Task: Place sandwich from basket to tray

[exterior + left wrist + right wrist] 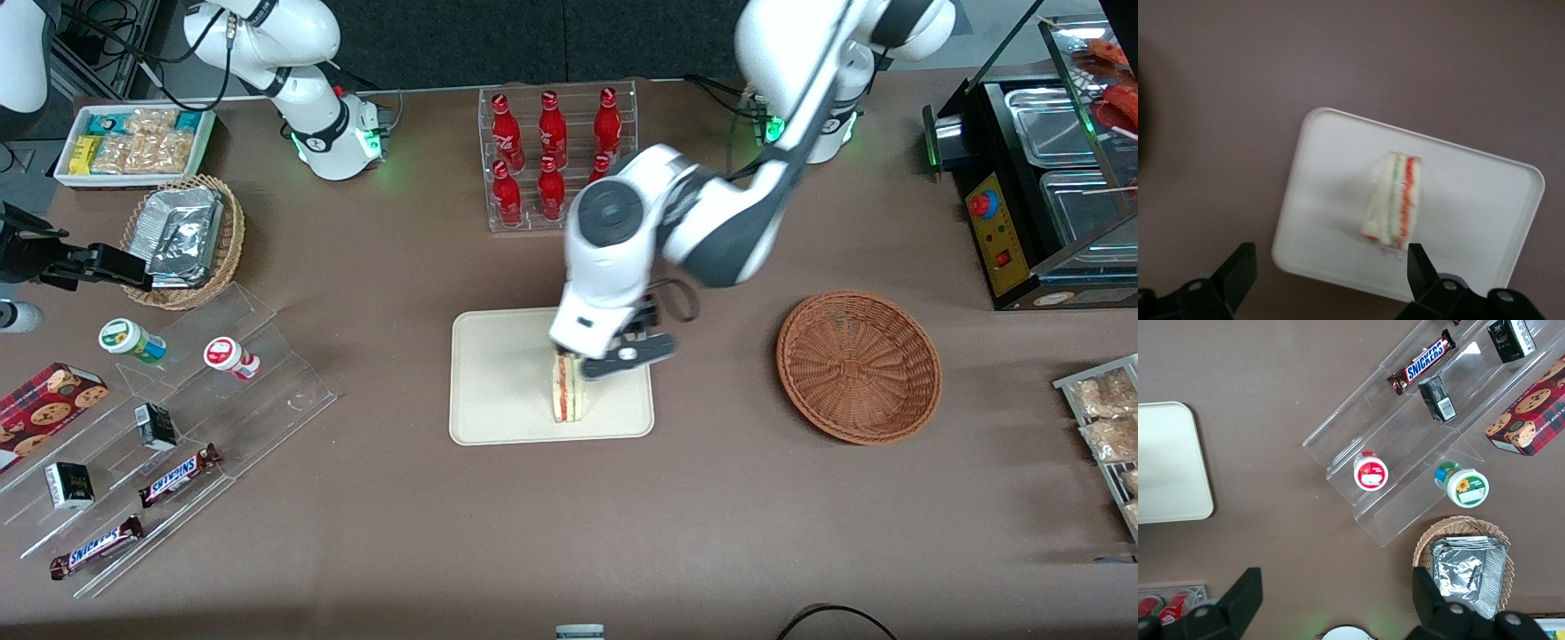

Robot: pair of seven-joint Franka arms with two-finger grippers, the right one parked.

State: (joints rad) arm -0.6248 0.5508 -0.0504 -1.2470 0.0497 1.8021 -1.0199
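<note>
- Gripper [594, 363] of the left arm hangs over the tray [498, 391] in the front view, just above the end of the sandwich [569, 398] that is farther from the camera; its fingers are mostly masked by the white wrist, so this view does not show how they stand.
- Sandwich stands on its edge on the tray, near the tray's middle (red and green layers run along its length).
- Tray lies near the middle of the desk, closer to the front edge than the rack of red bottles [556, 156].
- Basket [859, 364] sits beside the tray toward the working arm's end of the desk, well apart from it, with nothing inside.
- Tan basket of foil packets [185, 238] and a white bin of snacks [133, 142] lie toward the parked arm's end.
- From the left wrist view, the gripper [1331, 270] is spread wide, its two dark fingertips [1238, 267] apart and holding nothing.
- Sandwich [1395, 200] rests on the tray [1471, 213], clear of both fingertips, and one fingertip is near its lower end.
- From the right wrist view, a corner of the tray [1171, 467] shows, beside a clear stepped stand [1418, 447] with snack bars and small tubs.
</note>
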